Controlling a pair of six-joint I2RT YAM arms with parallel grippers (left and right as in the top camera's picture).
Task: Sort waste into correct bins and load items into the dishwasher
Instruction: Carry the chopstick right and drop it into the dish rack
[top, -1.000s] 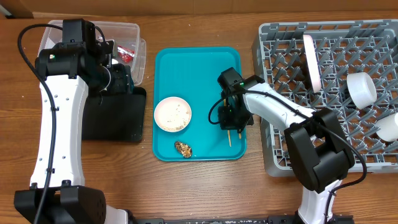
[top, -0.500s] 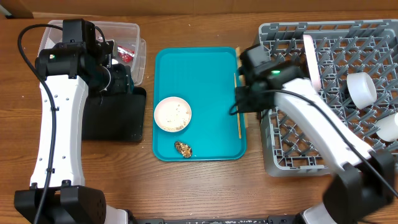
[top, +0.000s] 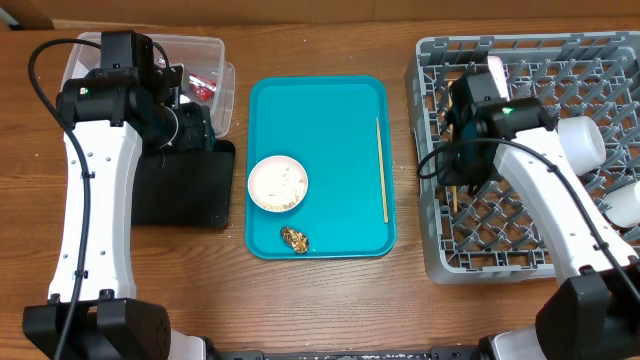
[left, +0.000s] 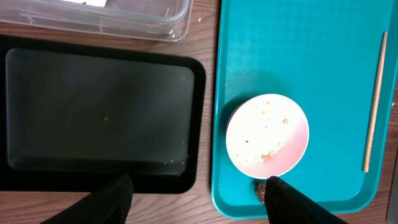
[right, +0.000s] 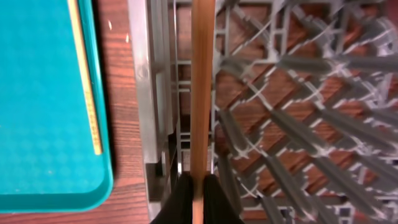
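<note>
My right gripper (top: 456, 188) is shut on one wooden chopstick (right: 201, 74) and holds it over the left edge of the grey dish rack (top: 530, 240). Its fingertips (right: 198, 190) pinch the stick partway along its length. The other chopstick (top: 381, 170) lies along the right side of the teal tray (top: 330, 110); it also shows in the right wrist view (right: 84, 81). A small bowl with rice (top: 277, 183) and a brown scrap (top: 294, 238) sit on the teal tray. My left gripper (left: 199, 199) is open and empty above the black tray (left: 99, 112). The red wrapper (top: 205, 88) lies in the clear tub (top: 100, 45).
In the rack, a white plate (top: 500, 100) stands on edge, with a white cup (top: 581, 143) and a bowl (top: 625, 205) at the right. The left wrist view shows the bowl (left: 267, 135), the loose chopstick (left: 375, 102) and the clear tub's rim (left: 124, 18).
My right gripper lifted one chopstick off the teal tray and carried it right, over the rack's left edge. The other chopstick stayed on the tray. The left arm has not moved.
</note>
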